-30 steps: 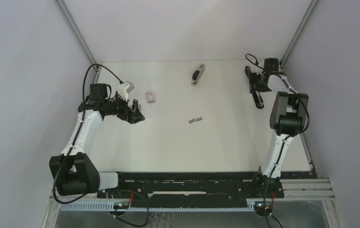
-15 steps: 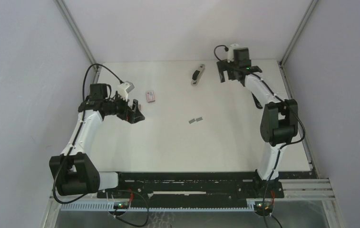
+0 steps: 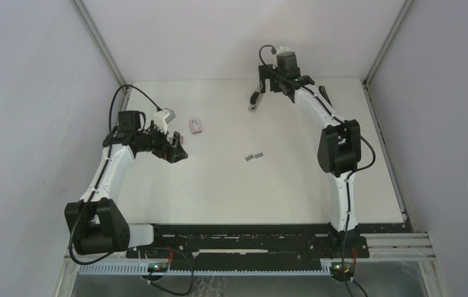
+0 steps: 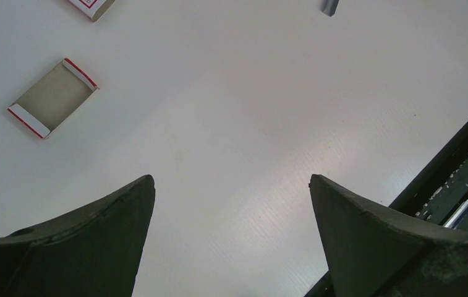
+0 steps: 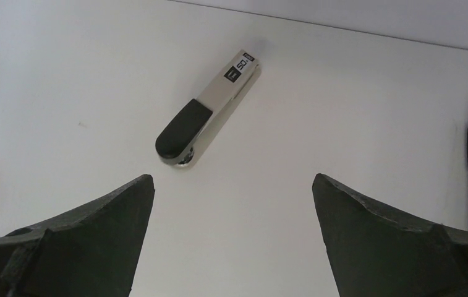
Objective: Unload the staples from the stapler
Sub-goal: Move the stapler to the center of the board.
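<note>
Some staples (image 3: 254,156) lie in the middle of the table (image 3: 219,198), well apart from the closed stapler (image 5: 209,108) near the far edge. You cannot tell whether more remain inside. Your right gripper (image 5: 231,179) hovers spread near the stapler, and your left gripper (image 4: 231,179) is spread and empty.

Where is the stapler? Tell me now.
Top view: the stapler lies midway along the far edge of the table, just ahead of the right arm's open fingers, beyond the staples.
</note>
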Controlling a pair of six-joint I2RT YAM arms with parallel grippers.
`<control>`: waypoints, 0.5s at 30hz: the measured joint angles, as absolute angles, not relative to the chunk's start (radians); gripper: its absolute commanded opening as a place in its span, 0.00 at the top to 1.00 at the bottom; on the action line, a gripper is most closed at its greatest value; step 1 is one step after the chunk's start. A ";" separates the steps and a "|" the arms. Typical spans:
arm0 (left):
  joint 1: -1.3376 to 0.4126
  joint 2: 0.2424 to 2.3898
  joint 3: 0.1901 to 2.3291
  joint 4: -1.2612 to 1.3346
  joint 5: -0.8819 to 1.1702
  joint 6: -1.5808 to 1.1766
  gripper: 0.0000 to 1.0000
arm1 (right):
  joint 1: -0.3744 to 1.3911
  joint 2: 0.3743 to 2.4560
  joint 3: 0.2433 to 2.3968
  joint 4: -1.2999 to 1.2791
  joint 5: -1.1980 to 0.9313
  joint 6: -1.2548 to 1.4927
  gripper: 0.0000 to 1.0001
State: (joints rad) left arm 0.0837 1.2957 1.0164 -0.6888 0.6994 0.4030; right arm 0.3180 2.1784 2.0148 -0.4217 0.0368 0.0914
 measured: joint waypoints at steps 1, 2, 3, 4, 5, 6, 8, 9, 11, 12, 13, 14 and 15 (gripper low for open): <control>0.084 1.296 1.015 -0.688 0.698 0.405 0.00 | 0.323 2.198 2.032 -0.421 0.055 0.106 0.00; 0.084 1.296 1.014 -0.690 0.695 0.408 0.00 | 0.329 2.217 2.045 -0.418 0.074 0.122 0.00; 0.084 1.296 1.013 -0.689 0.691 0.411 0.00 | 0.336 2.234 2.055 -0.414 0.092 0.138 0.00; 0.084 1.296 1.013 -0.689 0.688 0.413 0.00 | 0.344 2.250 2.063 -0.411 0.110 0.154 0.00; 0.084 1.296 1.013 -0.689 0.686 0.416 0.00 | 0.352 2.267 2.075 -0.411 0.126 0.170 0.00; 0.084 1.296 1.013 -0.690 0.685 0.421 0.00 | 0.362 2.286 2.090 -0.410 0.143 0.185 0.00; 0.084 1.296 1.013 -0.690 0.683 0.431 0.00 | 0.380 2.325 2.128 -0.405 0.172 0.213 0.00; 0.084 1.296 1.013 -0.690 0.683 0.435 0.00 | 0.387 2.339 2.141 -0.403 0.183 0.223 0.00; 0.084 1.296 1.013 -0.690 0.683 0.445 0.00 | 0.405 2.375 2.178 -0.398 0.216 0.242 0.00; 0.084 1.296 1.013 -0.691 0.683 0.448 0.00 | 0.412 2.389 2.191 -0.395 0.229 0.249 0.00; 0.084 1.296 1.013 -0.691 0.683 0.453 0.00 | 0.419 2.405 2.206 -0.394 0.241 0.253 0.00; 0.084 1.296 1.013 -0.691 0.683 0.456 0.00 | 0.424 2.419 2.220 -0.393 0.255 0.258 0.00; 0.084 1.296 1.013 -0.692 0.683 0.458 0.00 | 0.431 2.434 2.236 -0.393 0.268 0.263 0.00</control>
